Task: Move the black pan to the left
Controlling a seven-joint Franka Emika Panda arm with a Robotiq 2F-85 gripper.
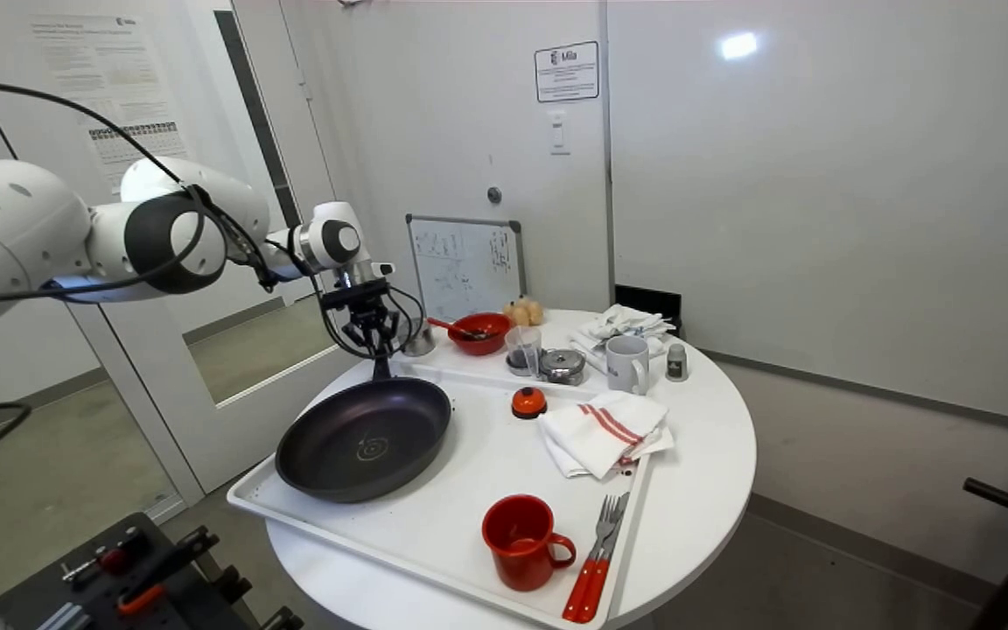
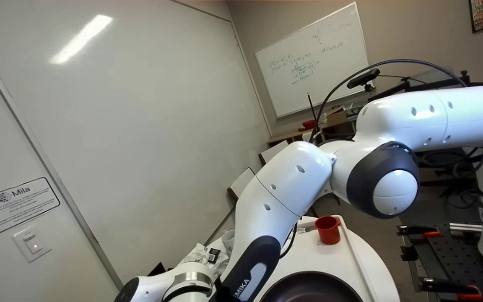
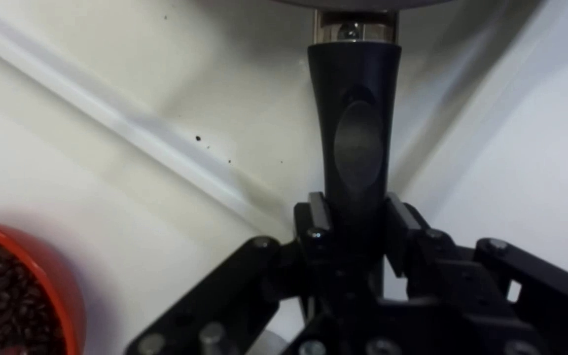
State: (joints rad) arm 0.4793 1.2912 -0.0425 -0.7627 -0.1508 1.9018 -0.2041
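The black pan is round with a dark glossy inside and lies over the left part of the white tray. Part of it shows at the bottom of an exterior view. My gripper points down at the pan's far side, at the handle. In the wrist view the pan's black handle runs between my gripper's fingers, and both pads touch its sides. The handle's end is hidden by the gripper. I cannot tell whether the pan rests on the tray or is slightly raised.
A red mug, fork and knife, striped towel and small orange-red item are on the tray. Behind are a red bowl, holding dark beans in the wrist view, a clear cup and grey mug.
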